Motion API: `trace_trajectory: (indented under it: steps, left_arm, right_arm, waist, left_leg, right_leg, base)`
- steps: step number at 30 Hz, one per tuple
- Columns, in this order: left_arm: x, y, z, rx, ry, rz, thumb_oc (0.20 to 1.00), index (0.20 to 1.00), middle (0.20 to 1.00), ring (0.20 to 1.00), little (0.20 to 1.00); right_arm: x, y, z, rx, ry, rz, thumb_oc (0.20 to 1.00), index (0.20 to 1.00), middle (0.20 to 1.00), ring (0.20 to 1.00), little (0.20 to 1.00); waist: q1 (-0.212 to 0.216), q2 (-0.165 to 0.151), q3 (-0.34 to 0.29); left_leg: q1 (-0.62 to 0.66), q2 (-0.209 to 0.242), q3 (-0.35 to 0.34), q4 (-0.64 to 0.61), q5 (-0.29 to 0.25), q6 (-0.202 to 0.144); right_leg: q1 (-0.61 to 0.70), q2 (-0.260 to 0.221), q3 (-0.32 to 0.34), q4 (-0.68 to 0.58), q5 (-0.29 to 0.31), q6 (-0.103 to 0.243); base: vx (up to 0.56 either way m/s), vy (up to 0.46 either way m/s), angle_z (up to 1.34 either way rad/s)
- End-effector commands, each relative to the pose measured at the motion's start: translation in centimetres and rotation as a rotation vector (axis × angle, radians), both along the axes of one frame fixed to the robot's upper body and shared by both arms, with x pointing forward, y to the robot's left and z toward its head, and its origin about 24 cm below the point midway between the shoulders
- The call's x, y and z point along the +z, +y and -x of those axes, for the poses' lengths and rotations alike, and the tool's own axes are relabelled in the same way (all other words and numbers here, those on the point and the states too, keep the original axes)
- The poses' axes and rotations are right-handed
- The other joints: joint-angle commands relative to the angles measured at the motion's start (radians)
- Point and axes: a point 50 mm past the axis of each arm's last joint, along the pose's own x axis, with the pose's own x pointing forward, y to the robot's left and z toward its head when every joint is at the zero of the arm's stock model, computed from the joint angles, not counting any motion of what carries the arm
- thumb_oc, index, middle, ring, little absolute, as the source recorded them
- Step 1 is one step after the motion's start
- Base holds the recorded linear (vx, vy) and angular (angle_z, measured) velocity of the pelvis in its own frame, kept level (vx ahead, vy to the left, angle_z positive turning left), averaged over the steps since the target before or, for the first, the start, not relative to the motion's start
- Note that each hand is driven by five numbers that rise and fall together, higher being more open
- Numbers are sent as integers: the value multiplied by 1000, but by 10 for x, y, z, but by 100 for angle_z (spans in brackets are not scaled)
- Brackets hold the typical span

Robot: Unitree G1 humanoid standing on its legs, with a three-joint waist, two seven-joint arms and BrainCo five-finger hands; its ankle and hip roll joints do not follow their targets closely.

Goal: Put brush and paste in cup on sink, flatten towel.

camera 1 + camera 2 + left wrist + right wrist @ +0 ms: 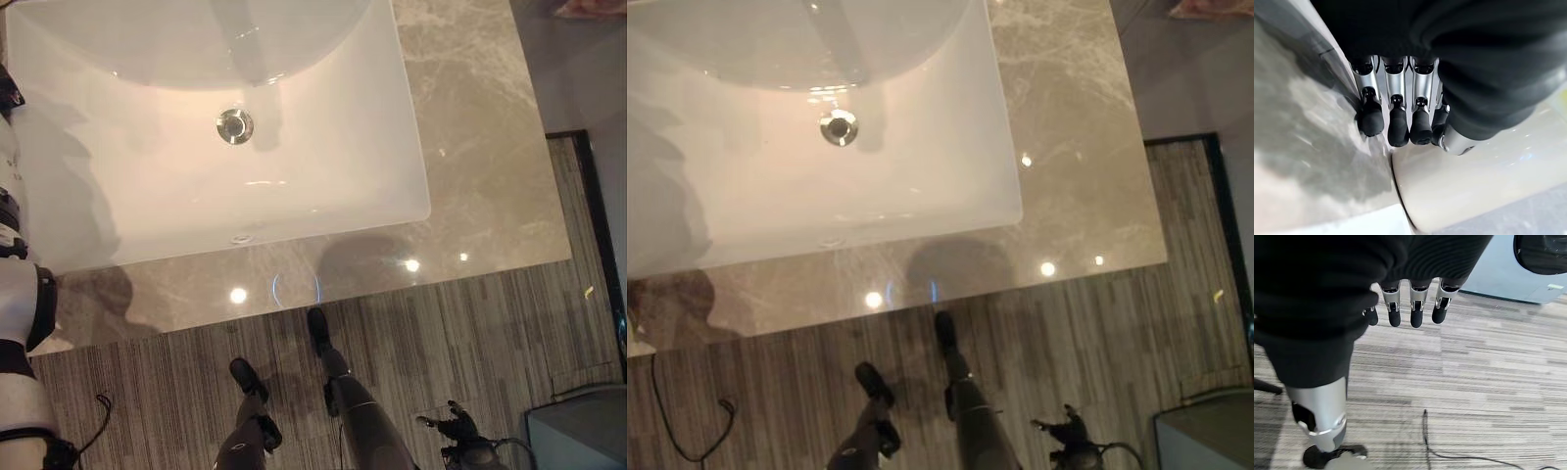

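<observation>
A white rectangular sink with a metal drain is set into a grey marble counter. My left arm comes in at the view's left edge beside the sink. In its wrist view my left hand hangs just above the seam between the marble and the sink's white rim, fingers relaxed and holding nothing. My right hand hangs low over the striped carpet in front of the counter, its fingers loose and empty.
The counter's front edge runs across the middle of the head views, with grey striped carpet below it. A grey box stands on the floor at the lower right. A dark border strip runs along the right side.
</observation>
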Motion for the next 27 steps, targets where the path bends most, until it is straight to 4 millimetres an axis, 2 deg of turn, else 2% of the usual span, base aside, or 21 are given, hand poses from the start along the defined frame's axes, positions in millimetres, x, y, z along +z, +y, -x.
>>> trace_trajectory:
  steps: [1, 2, 3, 4, 5, 6, 7, 8, 9, 11, 12, 13, 16, 17, 19, 21, 23, 27]
  left_arm:
    - [35, 17, 25, 64, -110, 38, 200, 200, 200, 200, 200]
    - [37, 18, 26, 69, -117, 41, 200, 200, 200, 200, 200]
    - [38, 19, 28, 73, -126, 45, 200, 200, 200, 200, 200]
    - [40, 22, 32, 86, -136, 51, 200, 200, 200, 200, 200]
    - [42, 27, 37, 105, -142, 53, 200, 200, 200, 200, 200]
    - [42, 27, 37, 105, -142, 55, 200, 200, 200, 200, 200]
    - [43, 31, 41, 118, -147, 59, 200, 200, 200, 200, 200]
    - [43, 36, 46, 146, -142, 57, 200, 200, 200, 200, 200]
    - [44, 38, 47, 154, -140, 56, 200, 200, 200, 200, 200]
    - [45, 37, 48, 158, -141, 50, 200, 200, 200, 200, 200]
    - [46, 36, 47, 160, -144, 47, 200, 200, 200, 200, 200]
    - [47, 33, 46, 149, -158, 53, 200, 200, 200, 200, 200]
    - [42, 33, 43, 146, -171, 70, 200, 200, 200, 200, 200]
    - [41, 33, 44, 151, -158, 53, 200, 200, 200, 200, 200]
    - [40, 34, 44, 161, -143, 38, 200, 200, 200, 200, 200]
    - [41, 32, 43, 159, -142, 13, 200, 200, 200, 200, 200]
    - [47, 21, 38, 140, -133, -60, 200, 200, 200, 200, 200]
    - [51, 6, 28, 109, -93, -154, 200, 200, 200, 200, 200]
  right_arm:
    - [7, -32, 10, -69, 18, 68, 1000, 1000, 1000, 1000, 1000]
    - [7, -34, 14, -82, 29, 74, 1000, 1000, 1000, 1000, 1000]
    - [7, -36, 15, -92, 31, 75, 1000, 1000, 1000, 1000, 1000]
    - [7, -38, 17, -100, 33, 76, 1000, 1000, 1000, 1000, 1000]
    - [8, -39, 18, -116, 33, 75, 1000, 1000, 1000, 1000, 1000]
    - [8, -40, 17, -116, 32, 75, 1000, 1000, 1000, 1000, 1000]
    - [8, -42, 19, -131, 33, 75, 1000, 1000, 1000, 1000, 1000]
    - [8, -44, 23, -155, 37, 74, 1000, 1000, 1000, 1000, 1000]
    - [8, -45, 25, -158, 40, 74, 1000, 1000, 1000, 1000, 1000]
    - [8, -46, 28, -161, 45, 77, 1000, 1000, 1000, 1000, 1000]
    - [7, -46, 31, -168, 53, 77, 1000, 1000, 1000, 1000, 1000]
    - [6, -47, 34, -178, 60, 78, 1000, 1000, 1000, 1000, 1000]
    - [8, -56, 45, -206, 89, 97, 1000, 1000, 1000, 1000, 1000]
    - [10, -61, 45, -208, 79, 110, 1000, 1000, 1000, 1000, 1000]
    - [12, -64, 43, -215, 67, 114, 1000, 1000, 1000, 1000, 1000]
    - [15, -68, 40, -247, 35, 106, 1000, 1000, 1000, 1000, 1000]
    - [18, -71, 36, -310, -16, 70, 1000, 1000, 1000, 1000, 1000]
    - [20, -75, 35, -291, -15, 84, 1000, 1000, 1000, 1000, 1000]
  waist:
    - [-21, 91, 45]
    - [-13, 104, 37]
    - [-18, 100, 43]
    - [-16, 104, 41]
    - [-10, 113, 35]
    - [-16, 106, 41]
    - [-16, 108, 41]
    - [-8, 119, 34]
    - [-12, 113, 39]
    - [-10, 114, 39]
    - [-5, 122, 34]
    - [-5, 120, 33]
    - [-10, 119, 32]
    - [-3, 126, 20]
    - [-4, 127, 16]
    - [-8, 126, 10]
    - [-19, 120, 4]
    - [-28, 118, -1]
  left_leg:
    - [83, 60, -85, 6, 45, -107]
    - [86, 61, -98, 6, 14, -113]
    - [74, 59, -85, 6, 38, -106]
    - [71, 58, -86, 6, 40, -107]
    - [76, 59, -100, 6, 12, -114]
    - [66, 56, -87, 6, 37, -107]
    - [64, 56, -87, 6, 36, -108]
    - [68, 60, -98, 6, 12, -116]
    - [57, 59, -85, 6, 39, -111]
    - [53, 60, -87, 6, 46, -114]
    - [60, 63, -100, 6, 21, -121]
    - [58, 65, -102, 6, 19, -122]
    - [40, 65, -95, 6, 48, -117]
    - [46, 68, -111, 6, 20, -123]
    - [43, 69, -110, 6, 17, -123]
    - [43, 73, -105, 6, 14, -124]
    - [40, 78, -100, 6, 10, -125]
    - [34, 83, -97, 6, 9, -127]
  right_leg:
    - [31, -24, -19, -1, 25, 104]
    - [37, -22, -15, -1, 2, 113]
    - [26, -25, -21, -1, 24, 104]
    - [24, -25, -24, -1, 24, 104]
    - [30, -22, -18, -1, 0, 114]
    - [20, -24, -24, -1, 23, 105]
    - [18, -24, -24, -1, 24, 105]
    - [22, -20, -17, -1, 1, 114]
    - [10, -22, -23, -1, 25, 105]
    - [7, -21, -25, -1, 26, 104]
    - [14, -18, -19, -1, 1, 113]
    - [13, -17, -20, -1, 1, 112]
    - [1, -18, -32, -1, 20, 101]
    - [7, -12, -28, -1, -5, 111]
    - [4, -11, -26, -1, -5, 110]
    - [0, -8, -25, -1, -4, 110]
    - [-7, -4, -25, -1, -3, 112]
    - [-18, -2, -23, -1, -2, 111]
  base:
    - [124, 71, 1]
    - [28, 31, 2]
    - [38, 30, 2]
    - [0, 0, 0]
    - [0, 0, 0]
    - [0, 0, 0]
    - [0, 0, 0]
    - [37, 1, 1]
    - [0, 0, 0]
    - [17, -18, -3]
    - [111, 14, 0]
    - [108, 20, 1]
    - [-33, -32, 2]
    - [105, 45, 1]
    - [52, 20, 0]
    - [0, 0, 0]
    - [0, 0, 0]
    - [0, 0, 0]
